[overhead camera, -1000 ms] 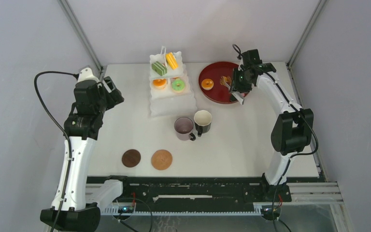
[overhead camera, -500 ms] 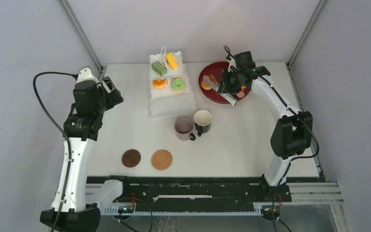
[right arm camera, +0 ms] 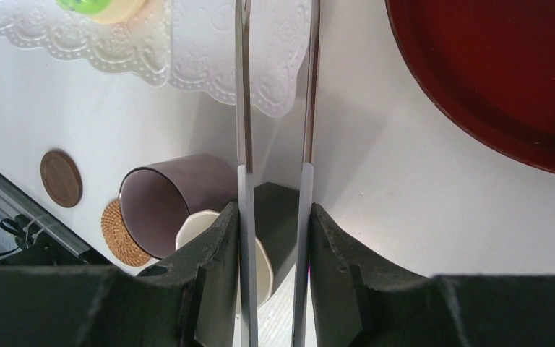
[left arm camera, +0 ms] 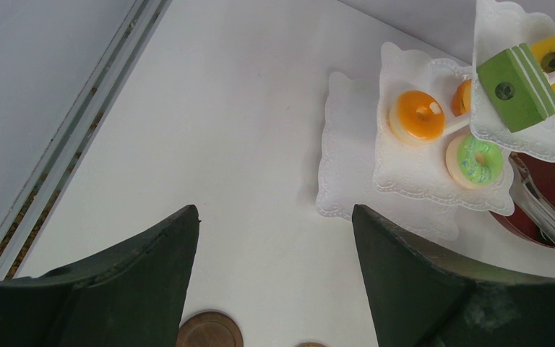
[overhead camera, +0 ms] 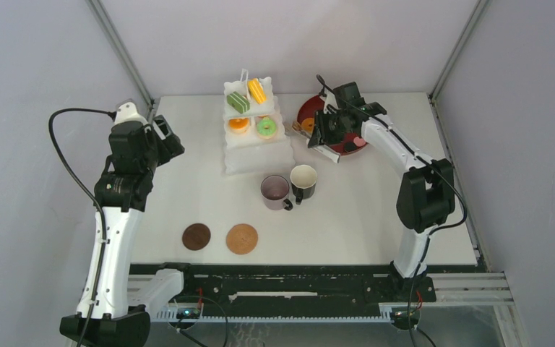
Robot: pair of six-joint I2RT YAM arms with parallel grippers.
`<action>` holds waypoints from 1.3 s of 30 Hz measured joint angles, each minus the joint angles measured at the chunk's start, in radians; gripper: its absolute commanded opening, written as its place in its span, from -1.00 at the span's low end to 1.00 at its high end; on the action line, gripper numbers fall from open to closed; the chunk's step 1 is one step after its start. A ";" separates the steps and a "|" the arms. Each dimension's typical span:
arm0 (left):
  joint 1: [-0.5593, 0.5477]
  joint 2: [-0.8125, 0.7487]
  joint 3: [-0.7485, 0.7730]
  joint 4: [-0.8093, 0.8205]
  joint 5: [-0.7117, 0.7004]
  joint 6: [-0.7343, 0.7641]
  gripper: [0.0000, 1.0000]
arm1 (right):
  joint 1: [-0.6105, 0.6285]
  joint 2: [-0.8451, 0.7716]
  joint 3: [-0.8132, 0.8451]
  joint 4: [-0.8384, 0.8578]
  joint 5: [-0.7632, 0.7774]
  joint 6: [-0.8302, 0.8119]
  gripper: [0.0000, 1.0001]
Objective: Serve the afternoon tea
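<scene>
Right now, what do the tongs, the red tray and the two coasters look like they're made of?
Tongs: polished metal, mirror-like arms with whitish, likely plastic, sleeves. Red tray: glossy, probably lacquer or plastic, with soft sheen. Dark coaster: smooth, maybe wood. Lighter coaster: woven fibre, ribbed rings visible.

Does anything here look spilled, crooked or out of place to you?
Nothing is spilled or tipped over. One thing looks odd: the mauve mug and the black mug stand upright close together, while the dark coaster and the lighter coaster lie bare, well apart from them.
</scene>
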 measured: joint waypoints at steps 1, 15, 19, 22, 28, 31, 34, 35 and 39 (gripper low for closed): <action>0.000 0.000 0.000 0.000 0.000 0.000 0.65 | 0.000 0.008 0.000 0.001 -0.002 0.000 -0.99; 0.000 0.000 0.000 -0.002 0.000 0.000 0.64 | 0.034 0.087 0.017 0.045 -0.039 -0.013 -1.00; 0.000 0.000 0.000 -0.008 -0.001 0.000 0.64 | 0.042 0.132 0.045 0.062 -0.054 -0.013 -1.00; 0.000 0.000 0.000 -0.008 -0.001 0.000 0.65 | 0.044 0.168 0.072 0.074 -0.068 -0.013 -1.00; 0.000 0.000 0.000 -0.008 -0.007 0.000 0.65 | 0.046 0.203 0.083 0.116 -0.082 -0.012 -0.93; 0.000 0.000 0.000 -0.008 -0.009 0.000 0.64 | 0.047 0.221 0.092 0.134 -0.079 -0.011 -0.56; 0.000 0.000 0.000 -0.009 -0.009 0.000 0.64 | 0.047 0.247 0.115 0.149 -0.077 -0.010 -0.39; 0.000 0.000 0.000 -0.009 -0.009 0.000 0.64 | 0.048 0.251 0.116 0.153 -0.076 -0.010 -0.38; 0.000 0.001 0.000 -0.009 -0.011 0.000 0.64 | 0.050 0.254 0.116 0.152 -0.075 -0.010 -0.33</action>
